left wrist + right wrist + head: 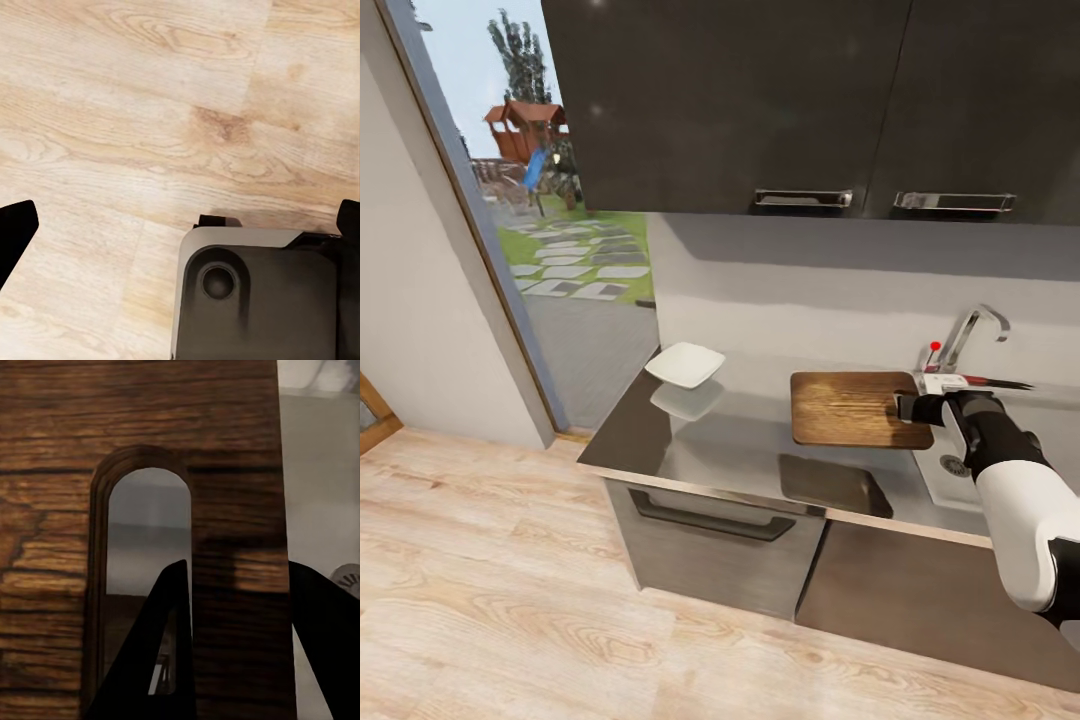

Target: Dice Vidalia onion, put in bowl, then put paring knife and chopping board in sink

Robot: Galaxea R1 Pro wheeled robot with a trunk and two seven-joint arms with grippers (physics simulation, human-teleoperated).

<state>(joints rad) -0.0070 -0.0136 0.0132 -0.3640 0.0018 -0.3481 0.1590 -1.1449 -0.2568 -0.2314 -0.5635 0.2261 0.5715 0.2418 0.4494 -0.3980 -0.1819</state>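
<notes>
The chopping board (852, 407) hangs level above the countertop (730, 445), its dark reflection beneath it. My right gripper (908, 407) is shut on the board's end beside the sink (940, 480). In the right wrist view one finger (154, 652) passes through the slot of the chopping board (52, 510) and the other sits outside its edge. The paring knife (985, 381) lies behind the gripper near the faucet (972, 332). The white bowl (685, 364) stands at the counter's far left corner. The Vidalia onion is out of view. My left gripper (180, 225) is open over the floor.
Dark upper cabinets (800, 100) hang over the counter. A glass door (550, 200) at the left looks onto a garden. Light wooden floor (510, 580) lies in front of the cabinets. Part of my grey base (255, 300) shows under the left gripper.
</notes>
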